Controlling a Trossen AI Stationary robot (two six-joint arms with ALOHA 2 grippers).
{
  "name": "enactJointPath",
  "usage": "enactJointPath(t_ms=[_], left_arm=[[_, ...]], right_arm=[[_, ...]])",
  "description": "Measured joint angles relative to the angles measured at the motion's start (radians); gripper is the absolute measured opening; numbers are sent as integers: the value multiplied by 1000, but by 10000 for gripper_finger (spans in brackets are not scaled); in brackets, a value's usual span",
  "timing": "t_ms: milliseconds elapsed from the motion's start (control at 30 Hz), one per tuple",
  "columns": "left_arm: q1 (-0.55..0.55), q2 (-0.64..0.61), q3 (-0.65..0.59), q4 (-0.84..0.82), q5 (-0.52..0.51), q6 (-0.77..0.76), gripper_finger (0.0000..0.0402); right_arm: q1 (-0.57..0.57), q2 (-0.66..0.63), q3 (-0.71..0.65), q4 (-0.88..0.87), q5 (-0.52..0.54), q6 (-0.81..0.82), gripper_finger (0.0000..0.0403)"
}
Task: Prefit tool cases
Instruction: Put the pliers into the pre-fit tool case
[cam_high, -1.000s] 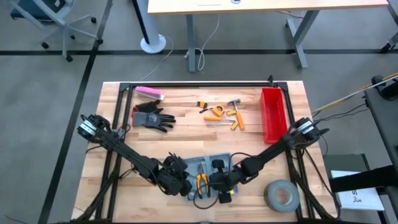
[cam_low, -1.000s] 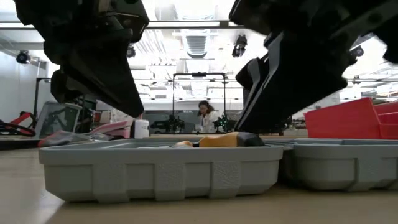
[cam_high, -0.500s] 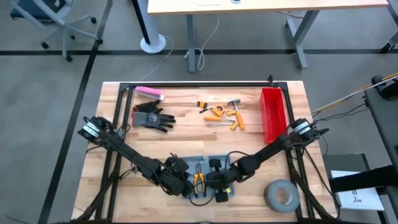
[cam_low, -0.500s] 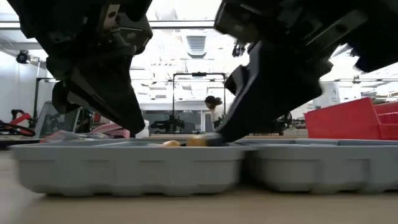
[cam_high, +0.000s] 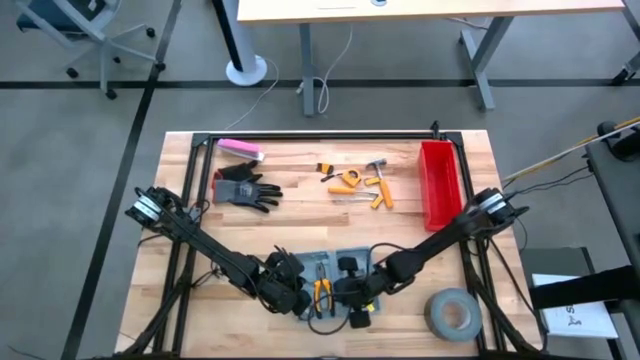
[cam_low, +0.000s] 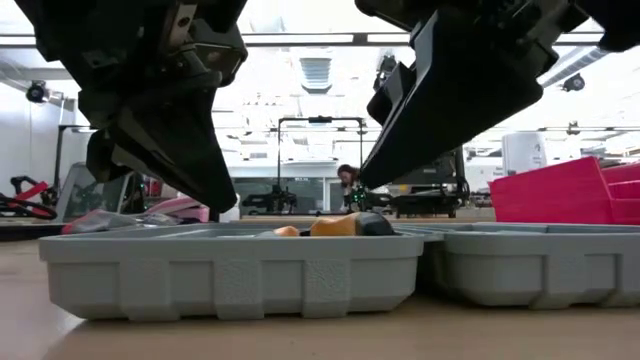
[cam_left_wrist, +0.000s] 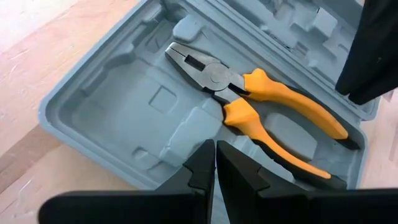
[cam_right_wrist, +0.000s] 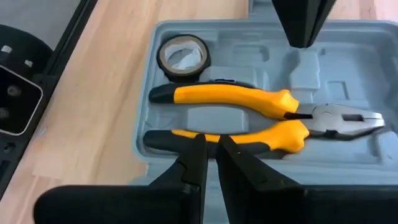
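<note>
— Where's the case (cam_high: 330, 283) from your seat?

— At the near edge of the tabletop (cam_high: 300, 200), lying open and flat, both grey halves side by side. I see pliers (cam_left_wrist: 261, 106) with orange handles seated in a moulded slot of one half, and a small tape ring (cam_right_wrist: 181, 53) in a round pocket beside the handles.

— And the hands?

— Both are over the open case. My left hand (cam_left_wrist: 214, 163) has its fingers pressed together, tips hovering just above the tray near the pliers' handles, holding nothing. My right hand (cam_right_wrist: 211, 152) is the same: fingers together, tips just over the lower orange handle, gripping nothing. From tabletop height I can see both hands hanging above the tray walls, clear of the rim.

— What else is near?

— A grey tape roll (cam_high: 452, 313) sits on the tabletop to the right of the case, near the front corner.

— Farther back?

— A red bin (cam_high: 438, 183) stands along the right side. Mid-tabletop there's a small scatter of tools (cam_high: 358, 182) with orange grips, well apart from the case. A black glove (cam_high: 243, 188) lies to the left, and a pink block (cam_high: 240, 149) sits at the far left corner. Past the tabletop, in the room behind, I can make out a person (cam_low: 349, 180), small and distant
</note>
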Motion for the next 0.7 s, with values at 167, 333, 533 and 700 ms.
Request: enactJointPath(t_ms=[167,333,533,700], left_arm=[[0,0,0,1,0,3,20],[0,0,0,8,-2,3,20],[0,0,0,12,-6,3,20],[-1,0,0,15,-7,11,20]], right_arm=[[-17,53,2,60,-4,-18,18],[-28,73,8,72,-5,-7,18],[-22,51,6,47,-4,-2,18],[-16,15,3,27,-3,-2,18]])
